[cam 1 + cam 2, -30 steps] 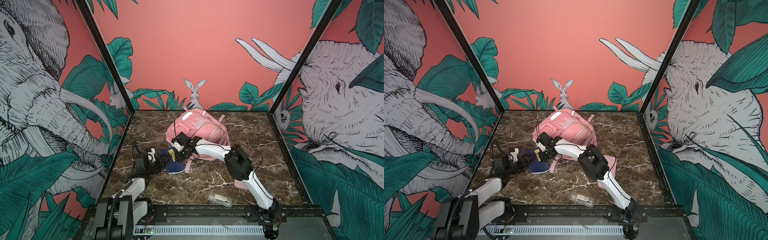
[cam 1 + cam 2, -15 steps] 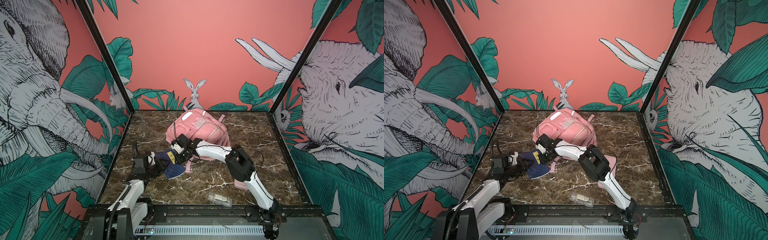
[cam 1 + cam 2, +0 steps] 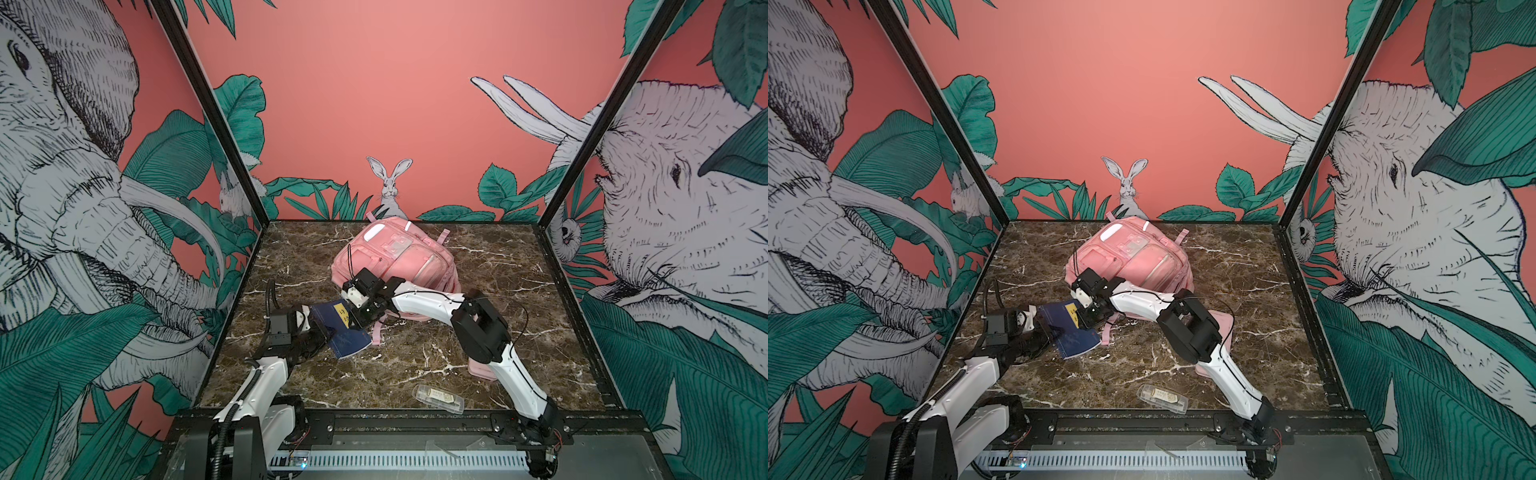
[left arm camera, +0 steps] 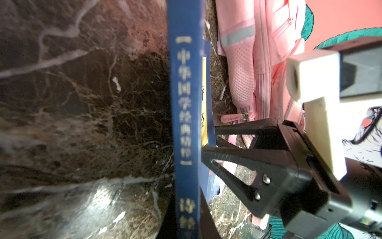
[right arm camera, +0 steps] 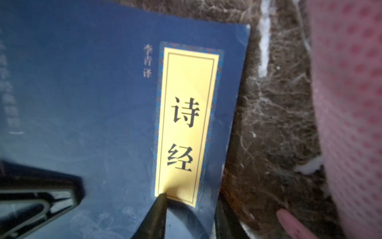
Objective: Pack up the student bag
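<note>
At the back of the marble table (image 3: pixel 415 365), about the middle, lies the pink backpack (image 3: pixel 399 257), front pockets up, seen so in both top views. Just in front of it, toward the left, a blue book (image 3: pixel 348 343) is held at a tilt between the two arms. The left gripper (image 3: pixel 323 332) is clamped on the book near its spine. Its wrist view shows the spine straight ahead, with a dark finger against each cover. The right gripper (image 4: pixel 208 138) reaches in from the backpack side with its jaws apart — one fingertip (image 5: pixel 159 204) rests on the end of the yellow label (image 5: pixel 186 124), the other passes the book's long edge. Near the front edge lies a clear box (image 3: pixel 438 400), and a flat pink pencil case (image 3: pixel 482 371) shows under the right arm.
</note>
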